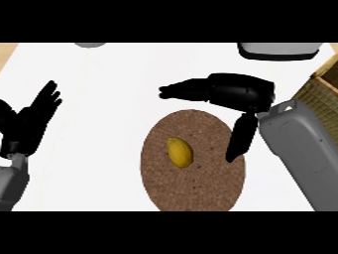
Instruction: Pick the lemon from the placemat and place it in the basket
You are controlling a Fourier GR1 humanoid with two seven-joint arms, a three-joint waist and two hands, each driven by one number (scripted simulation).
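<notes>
We find the lemon (179, 152) lying on its side near the middle of the round brown placemat (200, 188), its long axis running roughly toward and away from us, with bare mat all around it. Our right hand (226, 92) hangs above the far edge of the mat, fingers stretched out leftward and the thumb pointing down toward the mat's right side; it is spread wide and holds nothing, and it is not touching the lemon. Our left hand (24, 121) rests open at the left of the view, fingers up, well apart from everything. We judge the lemon to be light and fairly stiff, with a smooth rounded skin that could roll or slip out sideways if pinched near its tapered ends. So we would take it across its widest middle, thumb on one long flank and fingers on the other, closing evenly so it does not squirt along the mat. It should not bruise easily. The woven basket (329, 99) stands at the right edge of the counter (113, 79), just beyond the right forearm, so the carry looks short.
</notes>
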